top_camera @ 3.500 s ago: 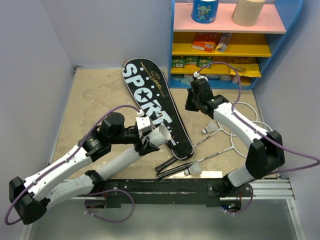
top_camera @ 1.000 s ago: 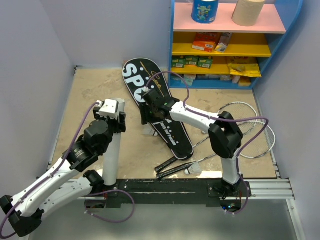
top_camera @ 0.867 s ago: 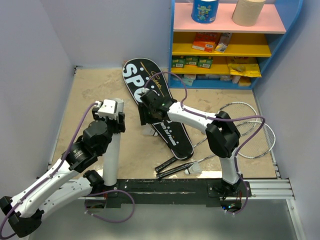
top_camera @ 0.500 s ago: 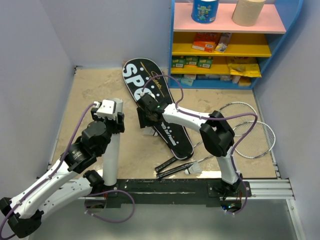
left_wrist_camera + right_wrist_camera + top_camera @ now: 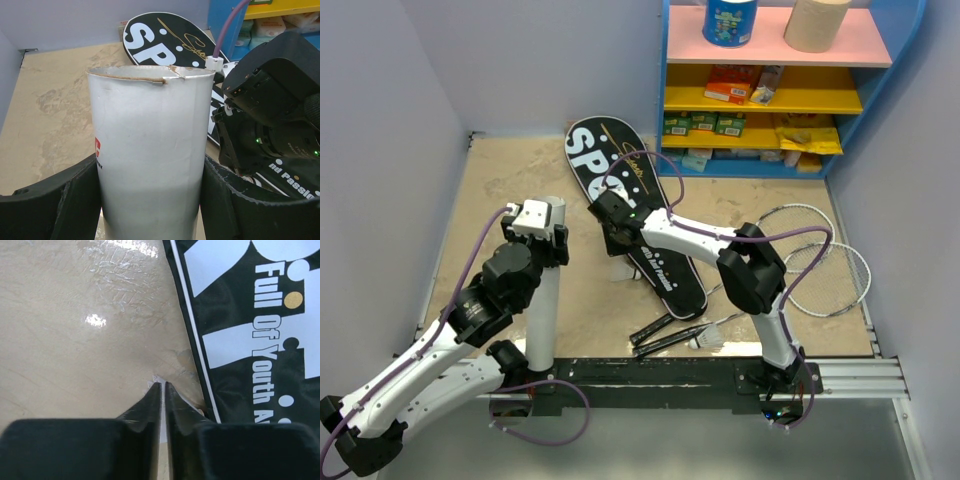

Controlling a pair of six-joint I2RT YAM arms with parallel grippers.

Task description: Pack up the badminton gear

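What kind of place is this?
Probably a robot test booth: plain lilac walls box in a sandy table, two robot arms sit on a rail, a colourful shelf holds boxes.

High rear overhead view, two close low wrist views, black bag (image 5: 588, 150) in all.

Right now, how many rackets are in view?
2. One thin silver-framed racket lies with its black handle by the tip of the black racket-shaped SPORT bag; the second racket lies alongside, nearer the rail. Heads overlap at right. None seem hidden.
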